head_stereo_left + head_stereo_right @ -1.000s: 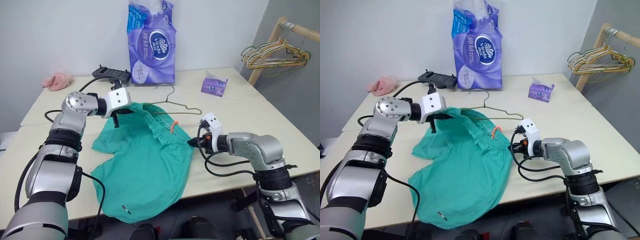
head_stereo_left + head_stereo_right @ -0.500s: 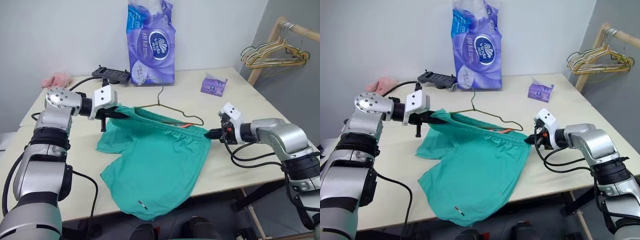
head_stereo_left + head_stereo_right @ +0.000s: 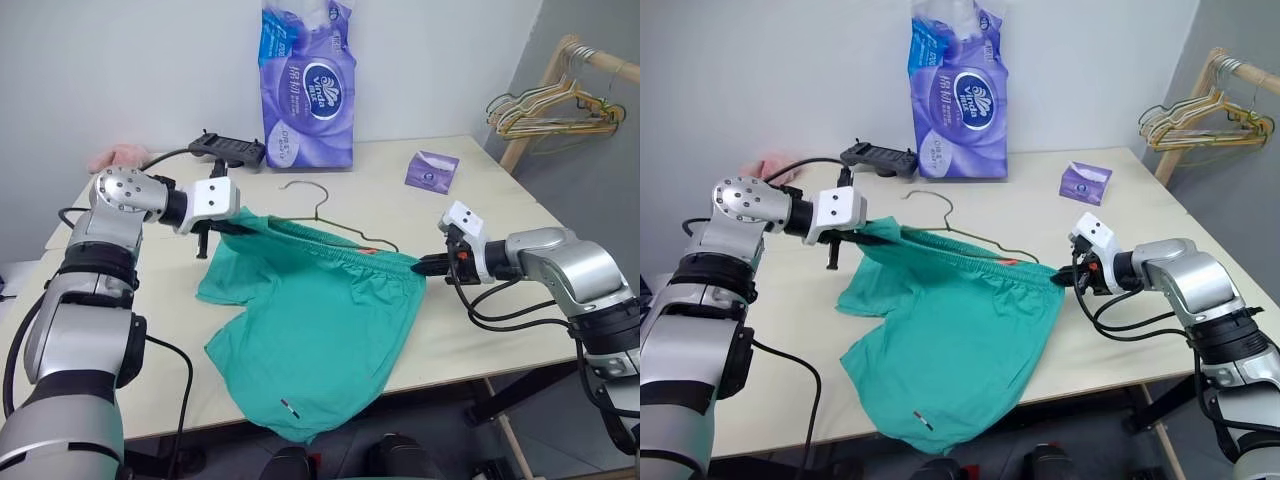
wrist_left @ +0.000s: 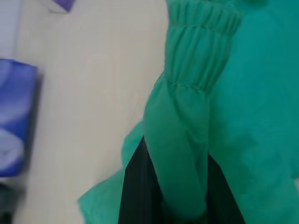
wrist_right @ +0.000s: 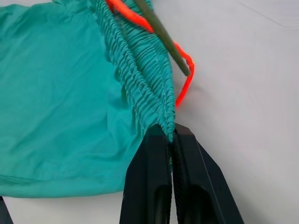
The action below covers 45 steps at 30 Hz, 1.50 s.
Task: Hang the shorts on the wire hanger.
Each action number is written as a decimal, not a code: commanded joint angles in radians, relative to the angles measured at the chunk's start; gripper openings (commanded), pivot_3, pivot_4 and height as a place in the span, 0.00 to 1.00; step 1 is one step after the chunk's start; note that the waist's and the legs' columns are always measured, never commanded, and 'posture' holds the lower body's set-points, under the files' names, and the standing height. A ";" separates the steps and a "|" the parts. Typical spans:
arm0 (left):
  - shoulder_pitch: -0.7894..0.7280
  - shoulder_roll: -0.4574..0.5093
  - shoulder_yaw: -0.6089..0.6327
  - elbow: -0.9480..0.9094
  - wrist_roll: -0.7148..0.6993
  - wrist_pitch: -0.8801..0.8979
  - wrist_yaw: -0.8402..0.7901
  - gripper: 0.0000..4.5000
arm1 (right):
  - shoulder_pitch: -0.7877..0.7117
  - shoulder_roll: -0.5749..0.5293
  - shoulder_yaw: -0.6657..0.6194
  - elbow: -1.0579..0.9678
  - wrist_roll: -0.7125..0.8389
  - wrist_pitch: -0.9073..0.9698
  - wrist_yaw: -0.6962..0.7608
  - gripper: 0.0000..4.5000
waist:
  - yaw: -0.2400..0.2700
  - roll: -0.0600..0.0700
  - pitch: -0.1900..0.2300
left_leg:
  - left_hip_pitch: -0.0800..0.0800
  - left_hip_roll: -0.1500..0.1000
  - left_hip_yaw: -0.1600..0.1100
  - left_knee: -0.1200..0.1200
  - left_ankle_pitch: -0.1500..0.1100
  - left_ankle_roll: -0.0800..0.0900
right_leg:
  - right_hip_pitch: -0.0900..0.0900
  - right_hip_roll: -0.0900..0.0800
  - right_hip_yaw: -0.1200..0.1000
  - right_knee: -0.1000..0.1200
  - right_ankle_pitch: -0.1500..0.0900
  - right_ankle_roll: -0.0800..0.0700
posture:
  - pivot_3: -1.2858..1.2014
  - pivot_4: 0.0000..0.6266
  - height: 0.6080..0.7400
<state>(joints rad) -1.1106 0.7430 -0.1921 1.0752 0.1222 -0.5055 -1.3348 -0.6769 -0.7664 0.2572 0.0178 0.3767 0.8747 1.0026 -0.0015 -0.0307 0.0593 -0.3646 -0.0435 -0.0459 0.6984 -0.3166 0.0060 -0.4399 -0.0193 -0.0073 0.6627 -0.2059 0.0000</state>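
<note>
The teal shorts (image 3: 320, 310) hang stretched by their waistband between my two grippers, a little above the table, with the legs trailing toward the front edge. My left gripper (image 3: 232, 226) is shut on the waistband's left end (image 4: 187, 140). At the other end my right gripper (image 3: 420, 265) is shut on the gathered corner (image 5: 163, 119). The thin dark wire hanger (image 3: 318, 205) lies just behind the waistband, its hook (image 3: 930, 200) pointing to the back of the table. One wire end (image 5: 161, 32) shows beside the orange drawstring (image 5: 184, 86).
A tall purple tissue pack (image 3: 305, 85) and a black device (image 3: 228, 150) stand at the table's back. Back right lies a small purple box (image 3: 431, 170), back left a pink cloth (image 3: 112, 157). Pale hangers (image 3: 545, 105) hang on a wooden rack at the right.
Both grippers moved apart and the right one rose, pulling the bunched waistband taut. The hanger shifted left. The left gripper is moving now, the right one barely.
</note>
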 commanded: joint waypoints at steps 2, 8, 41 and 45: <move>-0.075 0.006 0.048 0.049 0.005 -0.065 0.151 0.00 | 0.041 -0.034 -0.022 -0.063 0.005 0.048 0.008 0.00 | 0.002 0.000 0.000 | 0.000 0.000 0.000 0.000 0.000 0.000 | 0.000 0.000 0.000 0.000 0.000 0.000 | 0.52 0.00 1.00; -0.063 -0.002 0.078 0.028 -0.099 0.019 -0.081 0.00 | 0.032 -0.016 -0.014 -0.011 -0.025 0.024 -0.004 0.00 | -0.001 0.000 0.000 | 0.000 0.001 0.001 0.000 0.000 0.000 | 0.000 0.001 0.000 0.001 0.000 0.000 | 0.52 0.00 1.00; -0.105 -0.127 -0.013 0.024 0.046 -0.094 0.069 0.00 | -0.251 0.199 0.133 -0.075 -0.252 -0.103 -0.088 0.00 | -0.004 0.000 0.000 | 0.000 0.001 0.000 0.000 0.000 0.000 | -0.001 0.001 0.000 0.001 0.000 0.000 | 0.50 0.02 1.00; -0.087 -0.138 -0.005 -0.008 0.035 -0.087 0.069 0.00 | -0.263 0.235 0.141 -0.077 -0.274 -0.105 -0.088 0.00 | -0.006 0.000 0.000 | 0.000 0.000 0.001 0.000 0.000 0.000 | -0.001 0.000 0.001 0.001 0.000 0.000 | 0.50 0.02 1.00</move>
<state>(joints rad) -1.1853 0.6100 -0.2273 1.1203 0.1934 -0.5920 -1.2722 -0.9036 -0.5411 0.4069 -0.0356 0.1035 0.7811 0.9145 -0.0076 -0.0311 0.0591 -0.3650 -0.0434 -0.0457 0.6987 -0.3165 0.0059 -0.4412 -0.0194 -0.0070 0.6636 -0.2058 -0.0002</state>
